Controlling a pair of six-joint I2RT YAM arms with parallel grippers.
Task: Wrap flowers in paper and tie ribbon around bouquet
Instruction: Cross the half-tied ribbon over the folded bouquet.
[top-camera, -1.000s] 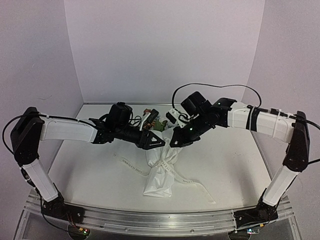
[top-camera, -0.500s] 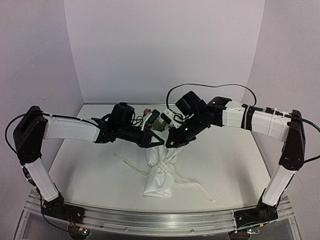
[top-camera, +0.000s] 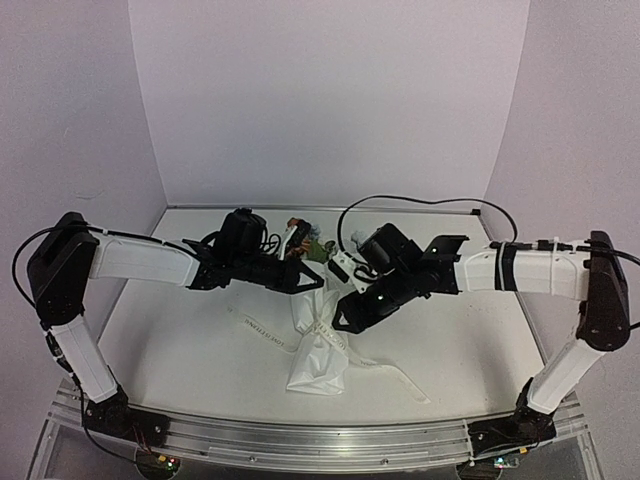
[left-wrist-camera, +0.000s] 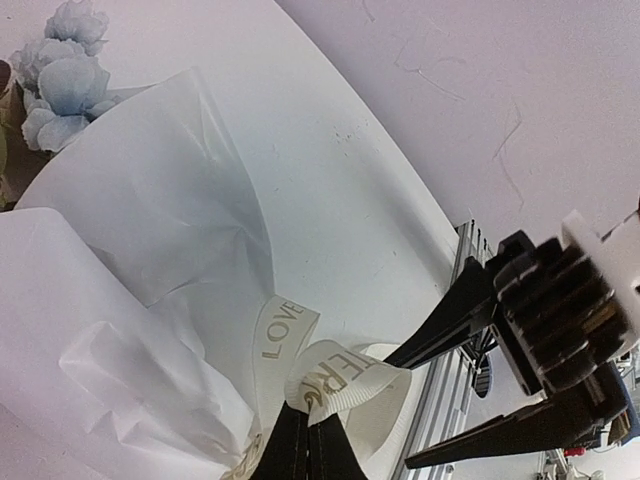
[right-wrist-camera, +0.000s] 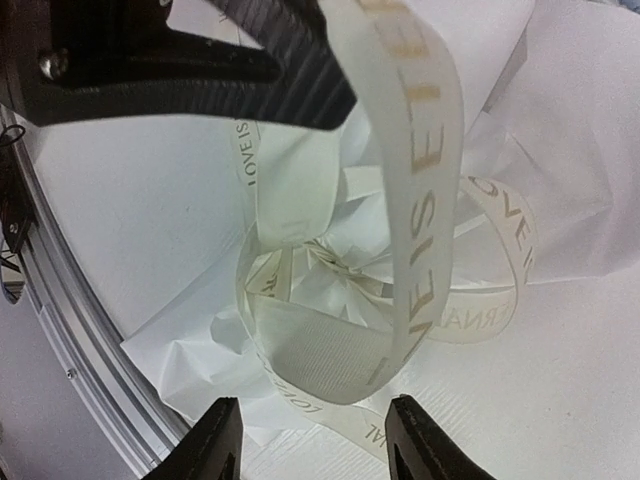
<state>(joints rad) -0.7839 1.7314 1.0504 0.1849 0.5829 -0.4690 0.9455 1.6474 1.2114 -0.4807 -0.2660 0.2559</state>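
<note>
Right arm has dropped lower and swung nearer since a second ago, and the right gripper (right-wrist-camera: 312, 422) has let go; its fingers now stand apart with nothing between them, hovering just over the tied spot. Left arm barely shifted, but the left gripper (left-wrist-camera: 305, 455) has closed up and is now pinching a loop of the ribbon (right-wrist-camera: 425, 170).

So where am I with this; the wrapping part looks done. The paper (left-wrist-camera: 150, 230) is rolled into a cone round the flowers (left-wrist-camera: 65, 60), and the bouquet (top-camera: 318, 350) lies in the middle of the table (top-camera: 180, 330), blooms at the far end, closed tip toward the near edge.

Ribbon goes round the neck of the cone and crosses itself there; from the right wrist view I see a couple of loose loops sitting on the crumpled paper, one of them lifted by the left pincer; both tails trail off on the table, one out to the left, one to the near right.

My read: the tie is started but slack; can't tell if there's a real knot under those loops; still to do is pulling it snug and finishing the bow.
</note>
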